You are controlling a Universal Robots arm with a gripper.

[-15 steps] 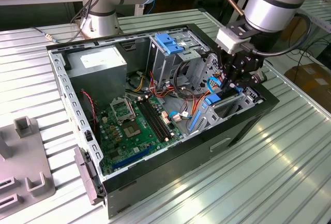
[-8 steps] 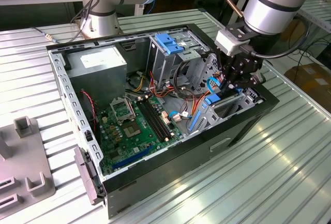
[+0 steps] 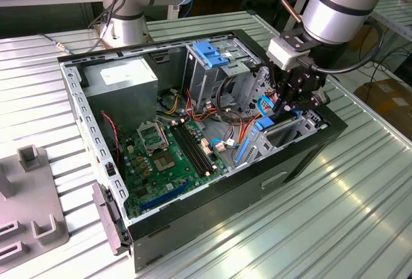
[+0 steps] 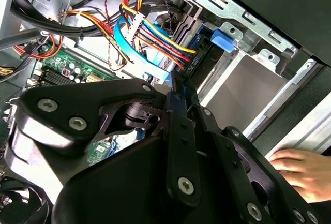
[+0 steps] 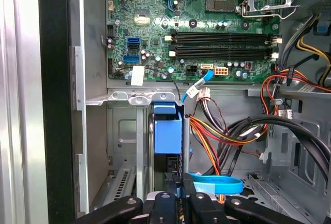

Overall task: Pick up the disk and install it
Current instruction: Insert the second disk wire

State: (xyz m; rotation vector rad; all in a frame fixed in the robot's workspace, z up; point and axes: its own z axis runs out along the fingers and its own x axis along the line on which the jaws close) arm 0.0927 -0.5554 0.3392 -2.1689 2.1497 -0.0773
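The disk [image 5: 168,133] stands on edge, its blue plastic bracket facing the first wrist view, low in the metal bay [image 5: 121,136] at the front corner of the open computer case [image 3: 309,150]. In the exterior view its blue end [image 3: 264,124] shows just under my gripper [image 3: 286,106]. My gripper [image 5: 178,193] is shut on the disk's upper edge, the black fingers [image 4: 178,131] pressed on a thin blue strip. The disk's silver body is hidden.
Red, yellow and blue cables [image 5: 217,141] crowd beside the bay. The green motherboard [image 3: 167,156], grey power supply [image 3: 122,79] and a drive cage with a blue latch [image 3: 209,53] fill the case. A person's hand [image 4: 300,167] rests outside the case wall. A grey fixture [image 3: 32,195] lies at the exterior view's left.
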